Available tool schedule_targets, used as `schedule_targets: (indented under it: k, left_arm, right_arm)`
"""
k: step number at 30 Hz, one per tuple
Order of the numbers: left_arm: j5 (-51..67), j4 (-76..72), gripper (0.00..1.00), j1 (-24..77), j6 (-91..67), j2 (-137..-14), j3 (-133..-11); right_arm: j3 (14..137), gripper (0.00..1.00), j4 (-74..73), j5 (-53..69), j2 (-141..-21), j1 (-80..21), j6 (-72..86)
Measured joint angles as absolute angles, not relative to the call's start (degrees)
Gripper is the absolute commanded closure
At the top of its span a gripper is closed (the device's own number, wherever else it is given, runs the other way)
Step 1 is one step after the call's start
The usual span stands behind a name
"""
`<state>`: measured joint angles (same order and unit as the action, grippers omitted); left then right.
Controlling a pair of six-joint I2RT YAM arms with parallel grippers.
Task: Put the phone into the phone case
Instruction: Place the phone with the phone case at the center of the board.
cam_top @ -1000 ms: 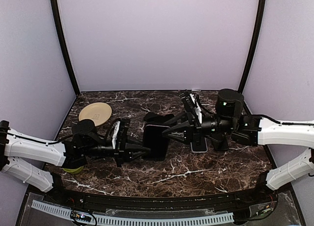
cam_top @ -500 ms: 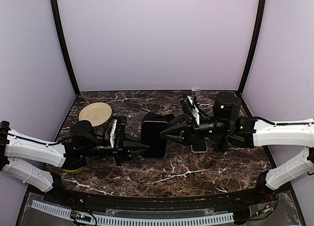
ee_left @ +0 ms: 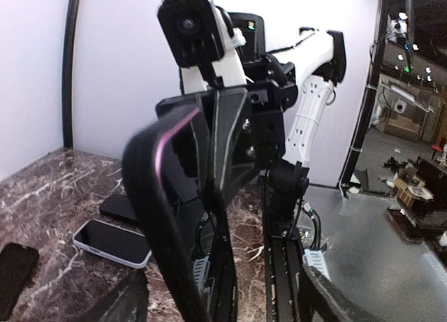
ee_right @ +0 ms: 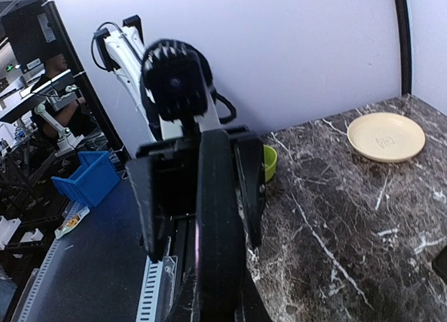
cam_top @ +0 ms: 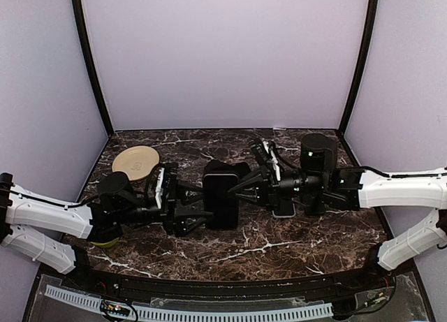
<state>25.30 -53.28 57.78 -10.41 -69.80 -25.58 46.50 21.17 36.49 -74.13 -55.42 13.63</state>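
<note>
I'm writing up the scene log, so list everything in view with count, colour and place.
Table: 1, dark marble.
Phone case: 1, black, upright at centre between the claws.
Phone: 1, white-edged, flat beneath the right arm.
Flat dark items: 2, black, lying flat, one beside the phone, one apart; unidentifiable.
Plate: 1, beige, far left.
Bowl: 1, yellow-green, under the left arm.
Bin: 1, blue, off the table.
Left claw: 1, black, open, fingers either side of the case.
Right claw: 1, black, shut on the case.
</note>
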Motion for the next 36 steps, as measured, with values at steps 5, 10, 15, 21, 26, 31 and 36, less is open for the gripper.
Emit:
schedule_targets:
  k: [5,10,15,21,26,31,36]
  left_arm:
    - [18.09,-53.06,0.09,57.82,-8.32,-67.83,-25.8]
    - [10.17,-53.04,0.08,57.82,-5.56,-64.99,-25.8]
    - [6.61,-52.16,0.07,57.82,-4.62,-64.88,-25.8]
    - [6.39,-49.78,0.07,57.82,-4.47,-66.02,-26.24]
    - [6.46,-49.08,0.07,57.82,-4.23,-66.11,-26.24]
    - [6.59,-48.86,0.08,57.82,-4.08,-66.11,-26.33]
    - [6.63,-48.31,0.07,57.82,-4.05,-66.11,-26.33]
  right_arm:
    - [47.27,1.0,12.01,34.2,-74.08,-52.16,13.8]
    - [51.13,1.0,2.17,32.21,-76.01,-47.37,13.76]
    - [53.45,1.0,-2.76,33.19,-81.23,-42.17,14.9]
    - [53.52,1.0,-2.98,37.95,-90.74,-35.09,18.9]
    - [53.71,1.0,-1.96,40.42,-95.48,-32.49,21.65]
    - [55.4,0.94,-0.97,42.28,-100.22,-30.87,23.24]
    - [56.97,0.79,-0.54,43.48,-103.77,-29.23,24.4]
